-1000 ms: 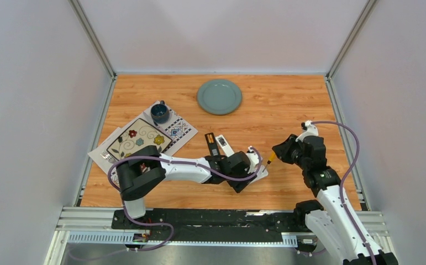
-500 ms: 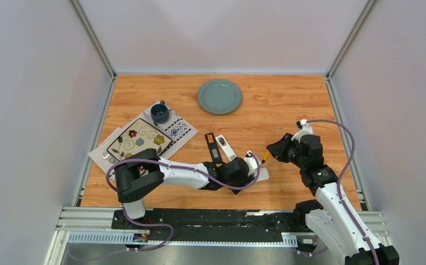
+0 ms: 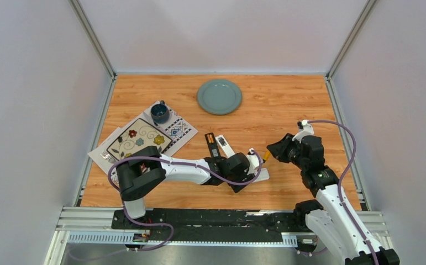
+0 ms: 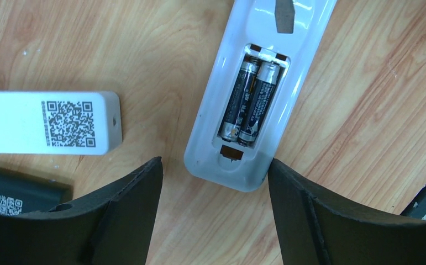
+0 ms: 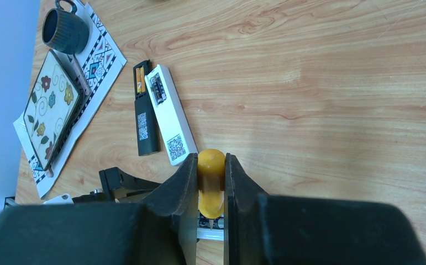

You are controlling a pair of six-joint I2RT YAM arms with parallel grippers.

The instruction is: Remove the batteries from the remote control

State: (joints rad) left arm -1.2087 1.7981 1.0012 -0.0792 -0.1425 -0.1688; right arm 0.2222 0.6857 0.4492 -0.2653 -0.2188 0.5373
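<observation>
A white remote control (image 4: 254, 83) lies back-up on the wood, its battery bay uncovered. Two dark batteries (image 4: 252, 99) with silvery ends sit side by side in the bay. My left gripper (image 4: 213, 163) is open and straddles the remote's near end: the right finger touches its corner, the left finger (image 4: 138, 187) stands apart. In the top view the left gripper (image 3: 250, 164) covers most of that remote (image 3: 260, 175). My right gripper (image 5: 211, 165) is shut on a yellow-handled screwdriver (image 5: 211, 185), whose tip points down at the remote from just to the right (image 3: 267, 156).
Beside the left gripper lie a second white remote (image 5: 169, 113) and a black remote (image 5: 142, 113), both with open bays holding cells. A dark cup (image 3: 159, 112) and a flowered tray (image 3: 139, 141) sit on placemats at the left. A grey-green plate (image 3: 219, 96) lies at the back.
The left gripper narrowed briefly, then widened again around the remote's end, shifting slightly. The right gripper with the screwdriver moved a little left and toward the back.
</observation>
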